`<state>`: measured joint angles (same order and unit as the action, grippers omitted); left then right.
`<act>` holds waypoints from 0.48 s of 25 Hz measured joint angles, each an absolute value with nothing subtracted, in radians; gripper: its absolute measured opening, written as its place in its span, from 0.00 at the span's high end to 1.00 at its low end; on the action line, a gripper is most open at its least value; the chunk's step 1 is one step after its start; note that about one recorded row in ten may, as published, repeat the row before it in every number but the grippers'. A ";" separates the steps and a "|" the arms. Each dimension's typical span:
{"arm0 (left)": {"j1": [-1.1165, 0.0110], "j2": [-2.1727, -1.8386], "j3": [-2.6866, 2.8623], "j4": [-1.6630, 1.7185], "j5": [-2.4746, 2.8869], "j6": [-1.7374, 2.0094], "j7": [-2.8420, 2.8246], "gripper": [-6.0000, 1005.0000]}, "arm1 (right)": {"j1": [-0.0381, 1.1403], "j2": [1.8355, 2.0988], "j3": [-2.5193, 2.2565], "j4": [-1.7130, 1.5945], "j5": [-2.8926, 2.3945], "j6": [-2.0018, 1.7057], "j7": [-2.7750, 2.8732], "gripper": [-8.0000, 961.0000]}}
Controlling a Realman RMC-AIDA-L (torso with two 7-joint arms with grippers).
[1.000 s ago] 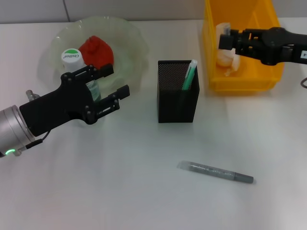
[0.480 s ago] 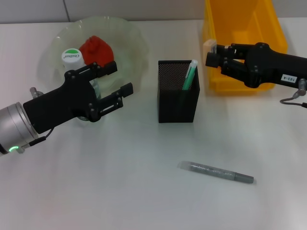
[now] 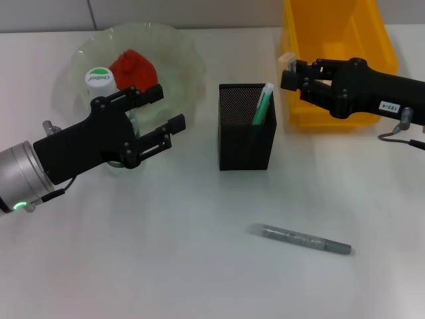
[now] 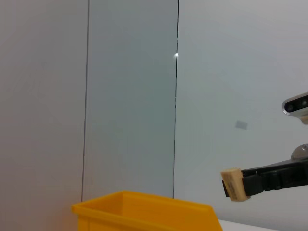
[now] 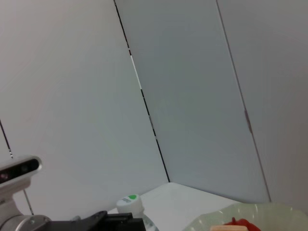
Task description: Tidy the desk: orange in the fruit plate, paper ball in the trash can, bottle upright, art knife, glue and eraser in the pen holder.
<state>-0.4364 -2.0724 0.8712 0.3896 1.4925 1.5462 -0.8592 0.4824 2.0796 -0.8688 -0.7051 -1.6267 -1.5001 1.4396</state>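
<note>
Moved: the right gripper [image 3: 289, 70] has carried the eraser [image 3: 287, 62] a little farther left since half a second ago, off the yellow bin [image 3: 332, 113] toward the holder [image 3: 246, 136].
Eraser: pinched at the right fingertips, just right of and above the holder's mouth.
Key relation: the holder's opening lies left of and below the eraser; the right arm is the nearer one.
Holder: contains a green glue stick [image 3: 261, 105].
Plate [image 3: 179, 53]: holds an orange-red fruit [image 3: 133, 68].
Bottle [image 3: 99, 78]: upright, at the plate.
Left gripper [image 3: 163, 113]: fingers spread, empty, beside the bottle.
Knife [image 3: 302, 239]: flat on the desk [image 3: 166, 266], long axis roughly left-right, near nobody.
</note>
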 joint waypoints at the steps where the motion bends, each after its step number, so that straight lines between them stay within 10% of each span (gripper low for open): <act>1: -0.437 -2.072 0.871 0.390 1.493 1.546 -0.861 0.35 | 0.486 2.079 -0.870 -0.698 -1.628 -1.493 1.437 0.72; 12: -0.439 -2.072 0.871 0.390 1.493 1.546 -0.863 0.35 | 0.532 2.079 -0.873 -0.662 -1.708 -1.450 1.431 0.64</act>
